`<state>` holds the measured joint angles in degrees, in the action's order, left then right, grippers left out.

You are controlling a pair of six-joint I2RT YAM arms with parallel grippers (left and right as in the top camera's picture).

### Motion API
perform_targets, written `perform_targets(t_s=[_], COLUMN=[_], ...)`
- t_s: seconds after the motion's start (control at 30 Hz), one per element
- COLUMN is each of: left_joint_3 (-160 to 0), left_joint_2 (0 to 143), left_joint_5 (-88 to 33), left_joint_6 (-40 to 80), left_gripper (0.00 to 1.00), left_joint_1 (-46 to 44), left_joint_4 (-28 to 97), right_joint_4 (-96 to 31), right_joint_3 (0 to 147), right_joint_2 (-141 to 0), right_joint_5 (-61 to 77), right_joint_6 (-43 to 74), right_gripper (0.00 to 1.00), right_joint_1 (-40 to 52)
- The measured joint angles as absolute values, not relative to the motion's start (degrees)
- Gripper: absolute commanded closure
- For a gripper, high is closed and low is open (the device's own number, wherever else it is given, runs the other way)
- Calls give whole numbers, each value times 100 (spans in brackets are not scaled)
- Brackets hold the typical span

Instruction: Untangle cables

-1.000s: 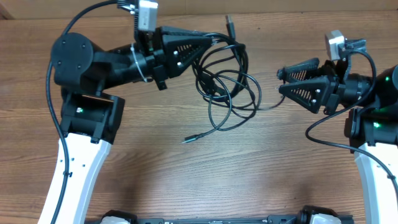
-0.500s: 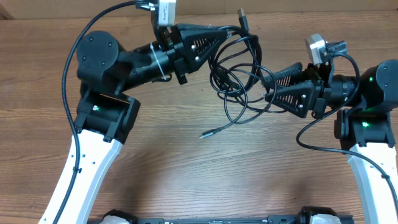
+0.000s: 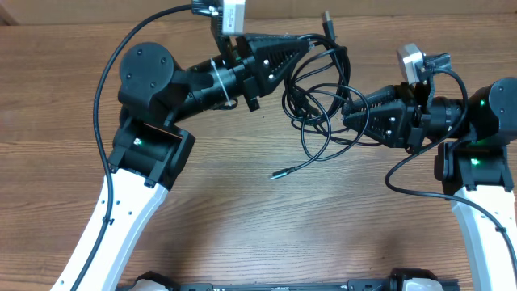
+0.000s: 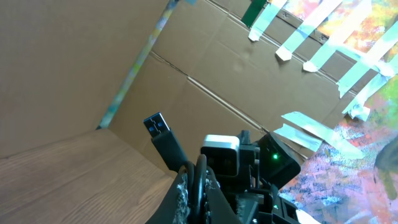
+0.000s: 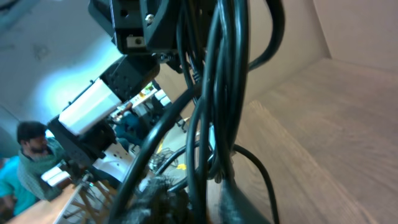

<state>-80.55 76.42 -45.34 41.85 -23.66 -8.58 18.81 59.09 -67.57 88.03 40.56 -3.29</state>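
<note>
Cables (image 3: 300, 103): black tangle of overlapping loops, strung between my two grippers at the far middle of the wooden table (image 3: 242, 218).
- One strand drops out of the tangle toward the near side and ends in a small plug (image 3: 280, 173), which hangs free above the wood, apart from both grippers.
- A USB plug (image 3: 327, 18) sticks up past the far edge of the tangle, just beyond my left fingertips. The left wrist view shows its open end with a blue insert (image 4: 157, 126).

Left gripper (image 3: 309, 48): on the tangle's upper left.
- Jaws are fully closed on a cable strand.
- In the wrist view the strand (image 4: 200, 171) rises from between the pinched fingers.
- A cardboard wall (image 4: 74, 62) stands behind it.

Right gripper (image 3: 349, 113): on the tangle's right side, pointing left, with its tip touching the loops.
- Jaws are drawn narrow.
- In the wrist view several strands (image 5: 227, 74) run between the fingers, which are closing around them. The fingers are blurred at the bottom of that view.

The two grippers sit near each other, with the bulk of the loops between and below them.
</note>
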Motion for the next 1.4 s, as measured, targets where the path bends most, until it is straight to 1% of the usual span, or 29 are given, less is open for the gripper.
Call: perform_targets(t_s=[0.03,0.27,0.6,0.87,1.03,1.4], left_joint_3=[-8055,-8055,-8055,-8055,-8055,-8055], left_joint_2=[7642,7655,7660,7660,7660,7660], left_joint_5=[-4521,-4517,-4296,-4029,-3647,-2220], left_joint_6=[4185,4185,4646,4849,5061,5481], left_gripper=[96,96,96,96,96,96], left_joint_1=[-2386,-2381,-1894,-1730,-1710,-1597], left_joint_4=[-854,-834,-812,-801,-705,-635], right_joint_4=[1881,1896,1896,1896,1894,1894], right_joint_3=[5909,5909,5909,5909,5909,5909], right_joint_2=[-6757,-6757,-6757,-6761,-6772,-6779], right_joint_5=[8801,8803,8794,8783,8757,8702], right_joint_6=[4049,4025,4029,4027,4034,4029], right_gripper=[96,96,96,96,96,96], right_joint_1=[-329,-329,-329,-327,-327,-327])
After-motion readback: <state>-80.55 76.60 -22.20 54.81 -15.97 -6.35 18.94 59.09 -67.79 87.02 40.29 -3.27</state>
